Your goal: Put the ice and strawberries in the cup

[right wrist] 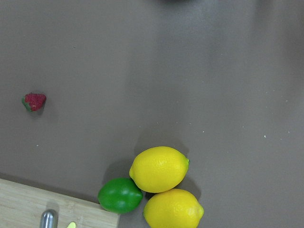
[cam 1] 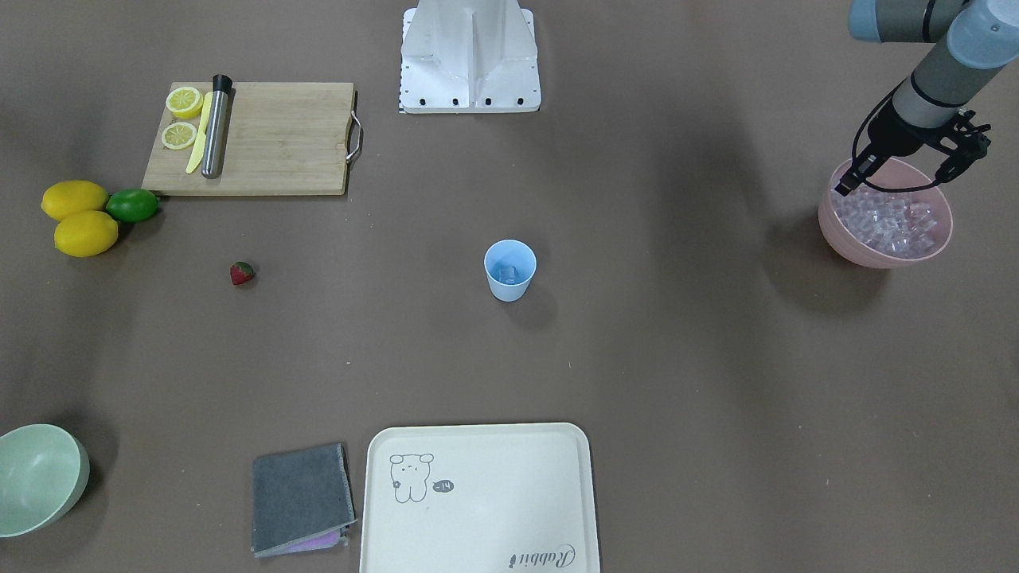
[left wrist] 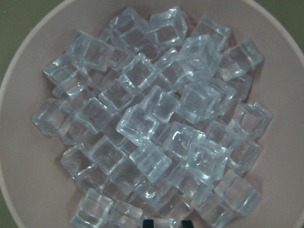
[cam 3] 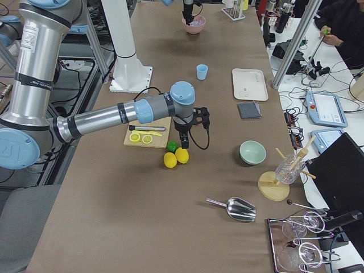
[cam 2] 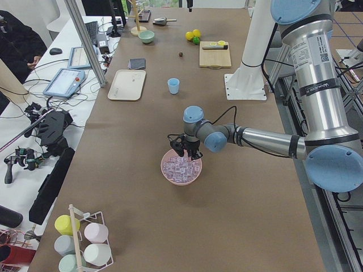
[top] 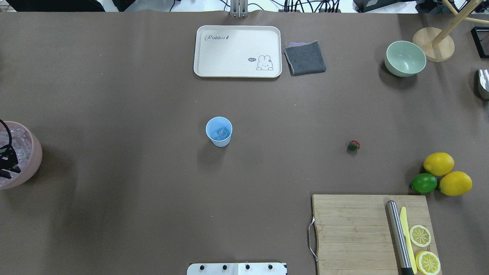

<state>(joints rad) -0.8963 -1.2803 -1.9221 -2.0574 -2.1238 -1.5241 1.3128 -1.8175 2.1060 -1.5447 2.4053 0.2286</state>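
Note:
The light-blue cup point(cam 1: 508, 288) stands mid-table with one ice cube point(top: 222, 133) inside. More ice point(cam 1: 888, 223) fills a pink bowl point(cam 1: 884, 251) at the robot's far left. My left gripper point(cam 1: 898, 177) hangs just above that bowl, nearly closed, fingers gripping an ice cube; its wrist view is filled with ice point(left wrist: 156, 123). The strawberry point(cam 1: 242, 273) lies alone on the table, toward my right side. My right gripper point(cam 3: 183, 145) hovers over the lemons, away from the strawberry point(right wrist: 34, 101); I cannot tell whether it is open or shut.
A wooden cutting board point(cam 1: 279, 139) holds lemon slices, a yellow knife and a steel muddler. Two lemons point(cam 1: 76, 215) and a lime point(cam 1: 133, 205) sit beside it. A cream tray point(cam 1: 478, 493), grey cloth point(cam 1: 301, 497) and green bowl point(cam 1: 36, 477) line the far edge.

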